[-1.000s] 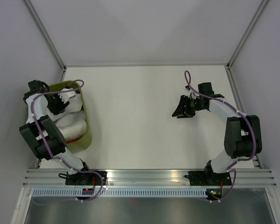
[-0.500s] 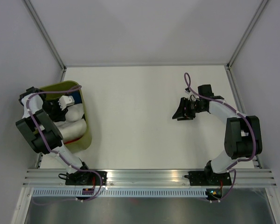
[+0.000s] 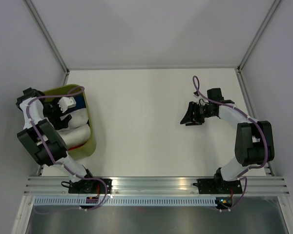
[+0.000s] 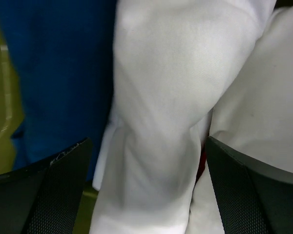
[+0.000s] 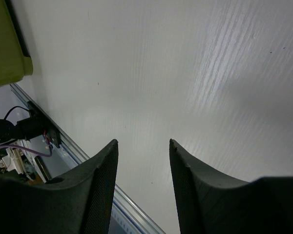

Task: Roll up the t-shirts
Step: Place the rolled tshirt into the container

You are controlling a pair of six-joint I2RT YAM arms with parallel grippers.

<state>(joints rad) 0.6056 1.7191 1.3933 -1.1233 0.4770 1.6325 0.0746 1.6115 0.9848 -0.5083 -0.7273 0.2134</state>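
Note:
An olive-green bin [image 3: 91, 127] at the table's left edge holds the rolled t-shirts: white bundles [image 3: 78, 130] and a blue one [image 3: 80, 102]. My left gripper [image 3: 63, 111] reaches down into the bin. In the left wrist view it [image 4: 149, 146] stands wide open astride a white roll [image 4: 166, 87] without pinching it. The blue bundle [image 4: 58, 73] lies to that roll's left and another white bundle [image 4: 259, 107] to its right. My right gripper [image 3: 187, 117] hovers open and holds nothing over the bare table right of centre; it [image 5: 143, 144] frames mostly tabletop.
A sliver of red [image 4: 201, 161] shows between the two white rolls. The bin's olive wall [image 4: 0, 122] is close on the left gripper's left. Aluminium rails [image 3: 156, 184] run along the near edge, and frame posts [image 3: 46, 36] rise at the back corners.
My left gripper's jaws have spread from half closed to wide open over the white roll in the bin, and its wrist shifted slightly. The right arm has stayed put.

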